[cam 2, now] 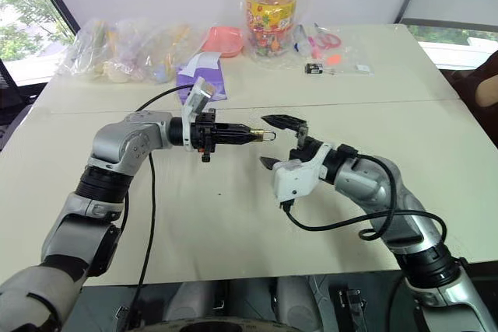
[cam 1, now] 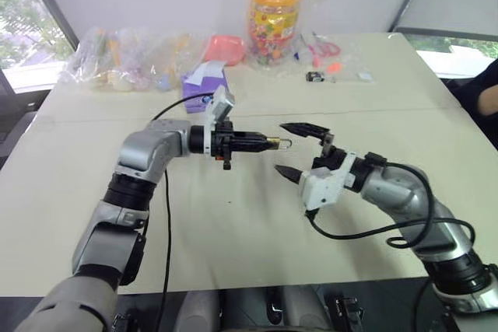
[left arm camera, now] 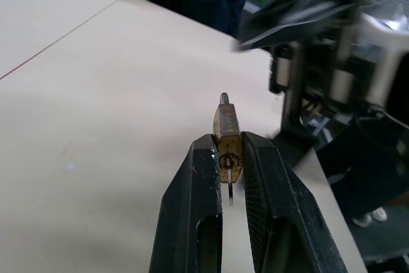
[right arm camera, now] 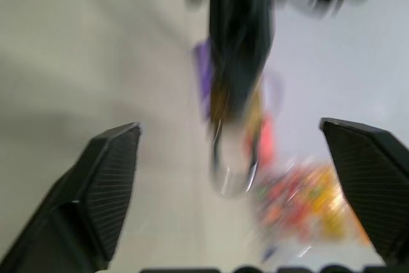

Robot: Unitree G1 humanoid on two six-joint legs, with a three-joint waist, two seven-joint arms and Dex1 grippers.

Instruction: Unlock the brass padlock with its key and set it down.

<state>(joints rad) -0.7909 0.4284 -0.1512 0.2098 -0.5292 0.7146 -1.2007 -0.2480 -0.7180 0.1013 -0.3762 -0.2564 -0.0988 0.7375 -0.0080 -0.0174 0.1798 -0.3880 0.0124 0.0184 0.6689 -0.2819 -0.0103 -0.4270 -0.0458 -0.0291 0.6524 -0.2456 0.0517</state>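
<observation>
1 tiny gold-brass padlock [left arm camera: 227,137] with a thin silver shackle sits pinched in the left gripper [cam 1: 268,143], above the worktop [cam 1: 233,231]. The right gripper [cam 1: 294,149] is spread wide just beside it, holding nothing.

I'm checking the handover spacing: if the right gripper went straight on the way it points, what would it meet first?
Probably the brass padlock clamped in the left gripper; the open right gripper faces it, though depth is unclear.

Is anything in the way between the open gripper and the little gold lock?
Nothing visible is. The brass padlock is pinched at the tips of the left gripper, above the table. The right gripper is open right beside it, with just air between them. The bags and candy jar sit far behind.
</observation>
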